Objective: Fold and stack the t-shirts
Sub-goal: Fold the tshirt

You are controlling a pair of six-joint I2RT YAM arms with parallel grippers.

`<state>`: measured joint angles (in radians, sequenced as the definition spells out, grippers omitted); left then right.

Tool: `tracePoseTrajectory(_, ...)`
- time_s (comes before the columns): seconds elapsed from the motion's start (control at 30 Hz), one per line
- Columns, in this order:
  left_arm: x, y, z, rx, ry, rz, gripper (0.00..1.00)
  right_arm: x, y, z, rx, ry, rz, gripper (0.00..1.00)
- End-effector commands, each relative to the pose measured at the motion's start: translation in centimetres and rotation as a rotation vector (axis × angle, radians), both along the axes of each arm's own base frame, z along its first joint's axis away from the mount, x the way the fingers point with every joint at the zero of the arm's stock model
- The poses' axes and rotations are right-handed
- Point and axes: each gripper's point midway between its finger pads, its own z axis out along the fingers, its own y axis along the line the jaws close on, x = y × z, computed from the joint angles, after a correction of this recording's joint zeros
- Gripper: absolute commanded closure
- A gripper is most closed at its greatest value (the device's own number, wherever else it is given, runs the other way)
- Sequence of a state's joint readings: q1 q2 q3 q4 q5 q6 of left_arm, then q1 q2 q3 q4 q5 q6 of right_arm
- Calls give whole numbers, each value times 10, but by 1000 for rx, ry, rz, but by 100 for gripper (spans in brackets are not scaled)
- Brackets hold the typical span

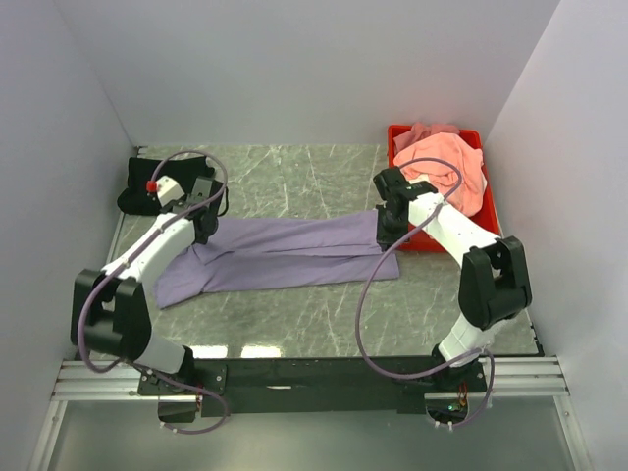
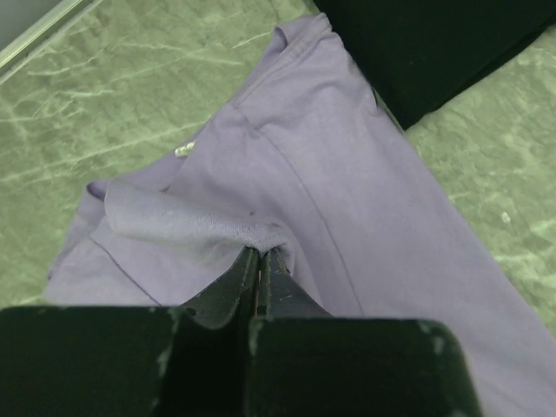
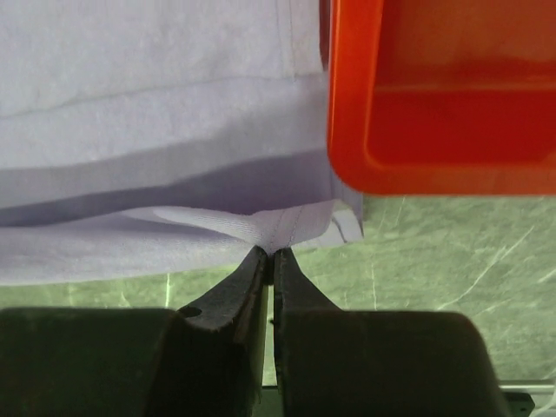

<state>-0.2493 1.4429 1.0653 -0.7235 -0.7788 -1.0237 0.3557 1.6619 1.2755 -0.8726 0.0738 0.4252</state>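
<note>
By my reading the job is sitting somewhere between its early and middle stretch. The lavender t-shirt is lying as a long band across the middle of the table. It seems to be doubled lengthwise already, with layered edges showing, but it is not yet looking like a finished compact fold. The left claw is pinching together on a bunched ridge of that cloth at its left end. The right claw is clamping on a hemmed corner at its right end, just beside the red tray. The black t-shirt is sitting as a dark, compact bundle at the far left corner of the table, right beside the lavender one; I cannot tell whether it is neatly folded. The salmon-pink t-shirt is lying crumpled in the tray, probably waiting its turn, and no white one is showing clearly. No stack is forming yet. The lavender cloth is looking thin and soft, rumpling into small ridges where the claws are gripping it.
</note>
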Motion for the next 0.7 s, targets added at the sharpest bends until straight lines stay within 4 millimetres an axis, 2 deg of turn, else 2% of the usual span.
tracePoseTrajectory(0.0,27,5,16,30,-47,-5,99,28,-5,14,-19,-73,-22,95)
tracePoseTrajectory(0.07,30,4,9,37,-27,-14,100,31,-7,9,-32,-65,-25,95)
tracePoseTrajectory(0.23,57,-14,-3,11,-50,-169,99,36,-6,-4,-41,-35,-27,95)
tracePoseTrajectory(0.33,67,-18,-4,20,-55,-203,99,34,-8,-11,-46,-16,-26,95)
tracePoseTrajectory(0.5,72,-15,-16,49,-1,-203,99,44,-8,-16,-44,-13,-40,93)
tracePoseTrajectory(0.57,74,-15,-28,59,41,-216,99,46,-9,-21,-50,1,-42,93)
tracePoseTrajectory(0.67,80,-18,-36,52,67,-231,99,51,-13,-22,-76,-2,-58,87)
